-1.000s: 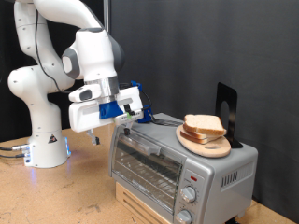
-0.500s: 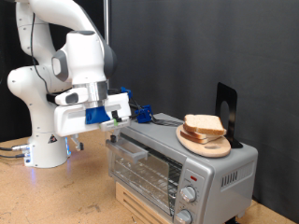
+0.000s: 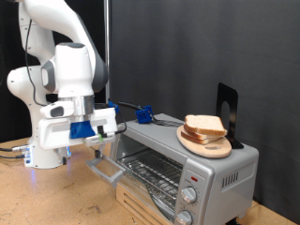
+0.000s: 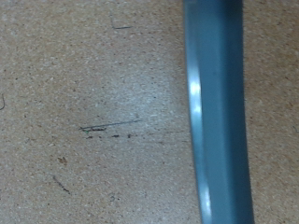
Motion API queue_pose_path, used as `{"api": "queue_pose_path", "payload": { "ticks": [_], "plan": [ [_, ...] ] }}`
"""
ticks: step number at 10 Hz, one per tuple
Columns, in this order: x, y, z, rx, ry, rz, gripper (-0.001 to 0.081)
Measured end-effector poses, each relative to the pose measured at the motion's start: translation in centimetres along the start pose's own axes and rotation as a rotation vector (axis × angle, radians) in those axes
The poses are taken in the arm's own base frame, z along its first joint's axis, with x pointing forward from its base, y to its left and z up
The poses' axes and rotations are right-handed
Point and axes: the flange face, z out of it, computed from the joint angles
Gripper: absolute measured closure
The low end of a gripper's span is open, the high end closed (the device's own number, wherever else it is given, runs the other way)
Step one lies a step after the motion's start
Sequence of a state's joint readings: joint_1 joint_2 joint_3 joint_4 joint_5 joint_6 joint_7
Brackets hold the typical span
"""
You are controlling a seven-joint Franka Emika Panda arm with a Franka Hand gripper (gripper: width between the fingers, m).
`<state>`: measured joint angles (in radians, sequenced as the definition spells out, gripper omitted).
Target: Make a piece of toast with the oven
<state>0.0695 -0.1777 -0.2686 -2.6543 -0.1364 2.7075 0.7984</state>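
The silver oven (image 3: 214, 174) stands on a wooden box at the exterior view's right. Its glass door (image 3: 109, 170) hangs open and tilted down, and the wire rack (image 3: 150, 169) shows inside. Slices of bread lie stacked on a round wooden plate (image 3: 218, 148) on top of the oven. My gripper (image 3: 101, 141) is just above the open door's outer edge, at the oven's left end. The wrist view shows only the table and a grey-blue bar (image 4: 217, 112), which may be the door handle. No fingers show there.
A blue object (image 3: 142, 114) and a black upright stand (image 3: 226, 107) sit on the oven's top. The arm's white base (image 3: 45, 150) stands at the exterior view's left on the wooden table (image 3: 56, 197). A black backdrop is behind.
The gripper has moved down and towards the exterior view's left. The oven door has swung from nearly shut to open with it.
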Motion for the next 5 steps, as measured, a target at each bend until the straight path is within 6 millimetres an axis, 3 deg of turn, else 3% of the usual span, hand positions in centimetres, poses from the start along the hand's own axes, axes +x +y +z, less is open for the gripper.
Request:
{"api": "queue_pose_path", "payload": {
  "ticks": [5],
  "plan": [
    [1.2,2.1,2.7,-0.011,0.040,-0.002,0.0006]
  ]
}}
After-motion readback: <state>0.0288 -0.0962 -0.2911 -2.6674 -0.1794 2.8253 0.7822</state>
